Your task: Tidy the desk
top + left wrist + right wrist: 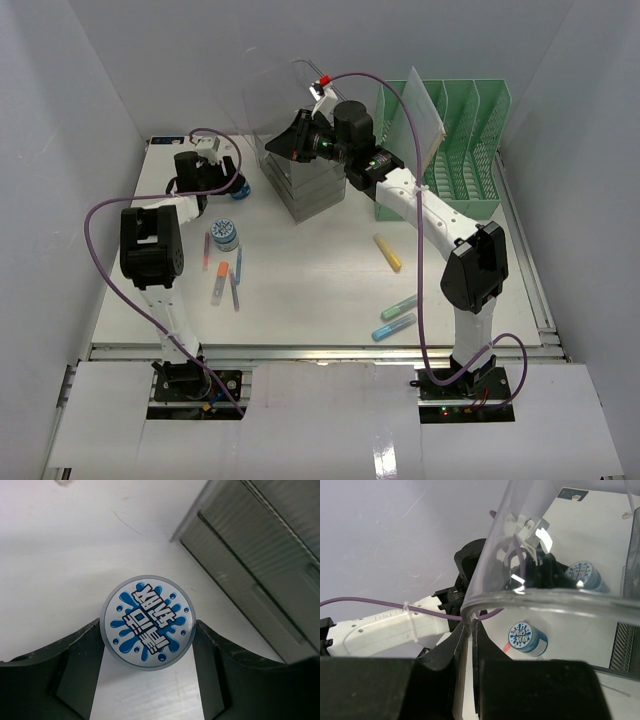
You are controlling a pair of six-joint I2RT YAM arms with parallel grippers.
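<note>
Gripping a blue-lidded tub, left hand; right hand pinches clear bin.

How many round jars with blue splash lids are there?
2. One jar sits in the left gripper beside the grey drawer unit; the other jar stands on the desk by the pens. Others may be hidden.

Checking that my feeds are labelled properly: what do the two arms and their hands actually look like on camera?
Both arms, left and right, have white link shells with chunky black joint housings. A purple cable loops along each arm, fastened to the shell with white zip ties. The left hand and the right hand have matte black, wedge-shaped fingers.
</note>
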